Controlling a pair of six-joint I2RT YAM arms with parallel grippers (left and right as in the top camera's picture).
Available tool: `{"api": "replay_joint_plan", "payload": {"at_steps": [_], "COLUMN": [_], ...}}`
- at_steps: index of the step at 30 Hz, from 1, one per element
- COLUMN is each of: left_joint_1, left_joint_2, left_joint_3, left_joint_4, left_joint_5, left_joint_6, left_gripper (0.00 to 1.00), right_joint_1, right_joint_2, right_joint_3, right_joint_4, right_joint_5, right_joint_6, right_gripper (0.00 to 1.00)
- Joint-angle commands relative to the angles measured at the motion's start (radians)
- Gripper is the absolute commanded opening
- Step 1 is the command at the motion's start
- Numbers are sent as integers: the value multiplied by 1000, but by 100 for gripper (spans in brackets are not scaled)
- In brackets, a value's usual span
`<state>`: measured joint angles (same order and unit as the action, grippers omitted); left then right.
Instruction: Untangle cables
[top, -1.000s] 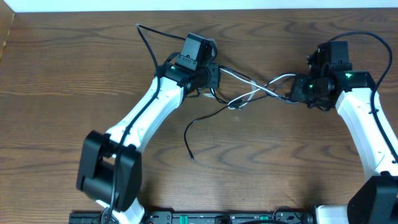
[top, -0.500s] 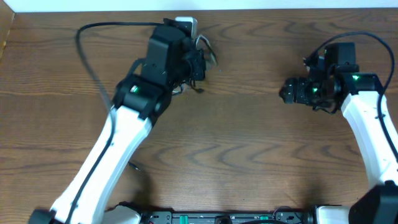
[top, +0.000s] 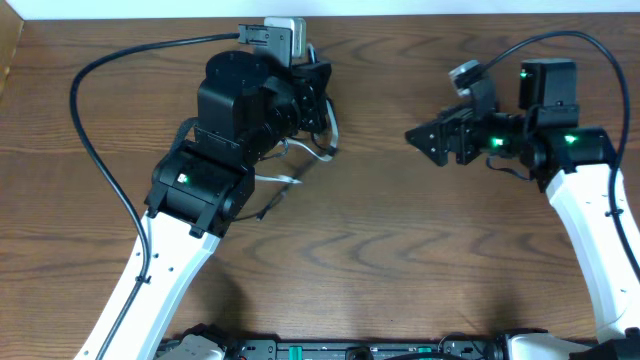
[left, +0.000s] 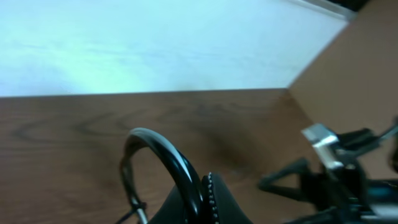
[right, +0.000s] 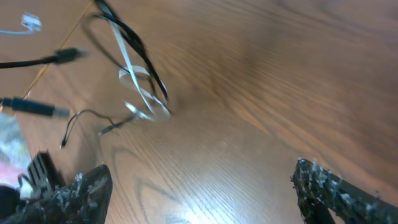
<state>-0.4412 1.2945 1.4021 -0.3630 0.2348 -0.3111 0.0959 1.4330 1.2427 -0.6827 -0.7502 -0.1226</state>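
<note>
Because the cables (top: 318, 150) hang as one small bunch from the left hand (top: 322, 115), near the far edge of the table (top: 400, 260), the untangling looks far from finished. In the right wrist view the black cord (right: 134, 43) and the white cord (right: 138, 84) loop through and across each other just above the wood, with thin loose ends trailing off to one side. Nothing there shows either cord lying free of the other.

The left hand is pressed together and seems to be pinching the bunch near its top. Its own camera shows only one dark loop beside a finger, so exactly where it grips is hard to tell.

The right hand (top: 442, 108) is spread wide and holds nothing, well apart from the bunch and facing it across bare table.

What remains, as I judge it, is nearly everything: one cord must be caught by the free hand, drawn out of the loops, and the two laid apart.
</note>
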Motion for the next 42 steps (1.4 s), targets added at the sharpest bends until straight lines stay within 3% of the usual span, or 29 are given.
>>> {"api": "replay_joint_plan", "payload": {"at_steps": [1, 12, 15, 24, 27, 28, 30, 33, 35, 41, 42], "left_joint_1": [3, 109, 134, 140, 140, 140, 140, 154, 171, 205, 205], "left_joint_2": [-17, -17, -17, -17, -17, -17, -17, -16, -15, 14, 26], "left_joint_3": [46, 66, 66, 66, 66, 66, 66, 66, 66, 57, 55], "left_joint_4": [6, 14, 45, 100, 100, 99, 98, 95, 55, -251, -280], "left_joint_5": [121, 528, 639, 784, 803, 805, 804, 798, 764, 474, 457], "left_joint_6": [-51, -259, -306, -383, -383, -383, -382, -335, -274, -71, -48], "left_gripper": [7, 7, 8, 7, 8, 8, 8, 7, 8, 8, 11], "right_joint_1": [38, 152, 173, 229, 246, 246, 243, 227, 208, 177, 177], "right_joint_2": [5, 68, 103, 240, 272, 277, 279, 274, 262, 174, 159], "right_joint_3": [14, 14, 14, 14, 14, 14, 14, 14, 14, 14, 14], "right_joint_4": [18, 167, 242, 478, 561, 578, 580, 517, 432, 144, 107], "right_joint_5": [-46, -46, -46, -39, -35, -21, 66, 209, 286, 417, 435], "right_joint_6": [-98, -101, -45, 93, 130, 156, 243, 364, 393, 349, 349], "right_gripper": [90, 88, 84, 78, 64, 54, 22, 1, 1, 1, 1]}}
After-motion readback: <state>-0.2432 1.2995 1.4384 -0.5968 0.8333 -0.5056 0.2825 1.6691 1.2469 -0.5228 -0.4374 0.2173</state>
